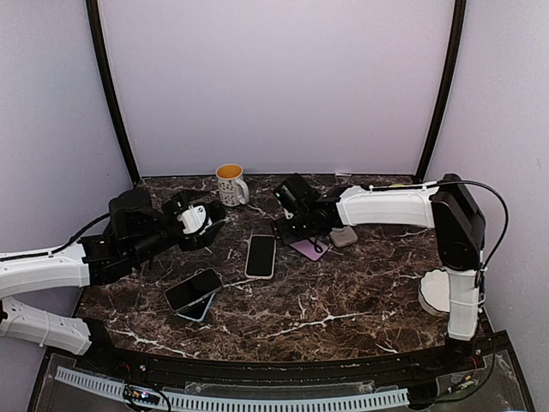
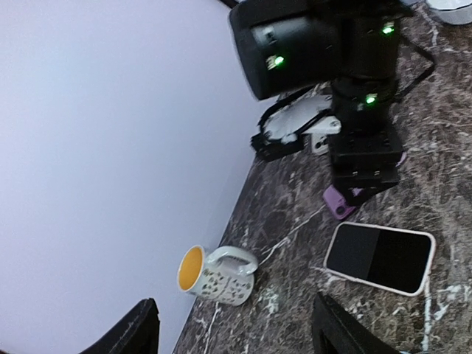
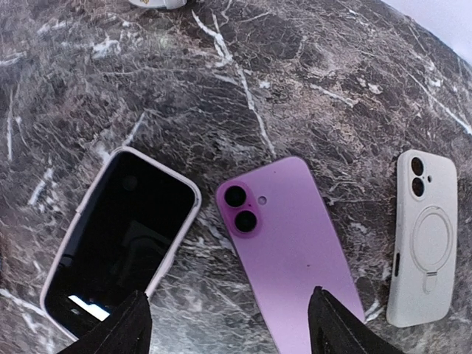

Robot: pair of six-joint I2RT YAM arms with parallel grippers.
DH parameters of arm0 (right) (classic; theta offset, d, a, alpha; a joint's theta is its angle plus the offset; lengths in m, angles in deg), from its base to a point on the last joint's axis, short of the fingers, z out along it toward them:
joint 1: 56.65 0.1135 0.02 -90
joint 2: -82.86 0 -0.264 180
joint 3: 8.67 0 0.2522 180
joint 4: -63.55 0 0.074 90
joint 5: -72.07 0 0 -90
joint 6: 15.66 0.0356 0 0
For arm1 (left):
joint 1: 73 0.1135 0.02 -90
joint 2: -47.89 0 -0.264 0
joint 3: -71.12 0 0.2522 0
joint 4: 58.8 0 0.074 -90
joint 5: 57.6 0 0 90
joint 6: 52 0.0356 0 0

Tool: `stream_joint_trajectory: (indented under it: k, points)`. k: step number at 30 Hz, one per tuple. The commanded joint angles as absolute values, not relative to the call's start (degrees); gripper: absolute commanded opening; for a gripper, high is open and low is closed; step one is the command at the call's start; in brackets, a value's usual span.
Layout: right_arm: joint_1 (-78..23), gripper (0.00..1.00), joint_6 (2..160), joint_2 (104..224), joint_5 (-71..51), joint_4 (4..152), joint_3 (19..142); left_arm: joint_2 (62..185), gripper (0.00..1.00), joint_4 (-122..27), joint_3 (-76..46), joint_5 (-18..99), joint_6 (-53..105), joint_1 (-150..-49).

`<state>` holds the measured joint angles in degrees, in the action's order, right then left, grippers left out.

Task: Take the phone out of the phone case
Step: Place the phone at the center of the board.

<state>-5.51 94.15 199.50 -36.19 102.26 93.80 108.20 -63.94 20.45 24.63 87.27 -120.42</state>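
A phone in a pale pinkish-white case (image 1: pixel 261 256) lies screen up at the middle of the table; it also shows in the right wrist view (image 3: pixel 122 236) and the left wrist view (image 2: pixel 380 258). My right gripper (image 1: pixel 293 227) hovers open and empty just right of it, over a purple phone (image 3: pixel 295 251) lying face down. In the right wrist view the gripper (image 3: pixel 228 332) has its fingers spread wide. My left gripper (image 1: pixel 213 225) is open and empty, left of the cased phone, and faces the mug in its own view (image 2: pixel 240 335).
A white mug with a yellow inside (image 1: pixel 230 184) stands at the back, also in the left wrist view (image 2: pixel 214 274). An empty white case with a ring stand (image 3: pixel 424 236) lies right of the purple phone. A dark phone (image 1: pixel 193 290) rests on a bluish case at front left.
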Motion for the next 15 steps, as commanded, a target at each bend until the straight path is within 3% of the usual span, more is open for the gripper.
stream_joint_trajectory:
  k: [1,5,15]
  points:
    - [-4.84,0.81,110.96,198.65,-32.12,105.92,95.77,108.97,0.73,-67.76,17.74,14.37,85.78,-118.43]
    - [-3.52,0.98,117.60,199.68,-30.06,107.42,98.09,108.37,0.73,-68.02,17.40,13.34,84.25,-116.60]
    - [0.71,0.99,129.44,210.10,-34.95,121.49,114.73,107.39,0.72,-67.45,17.10,13.75,84.11,-115.85]
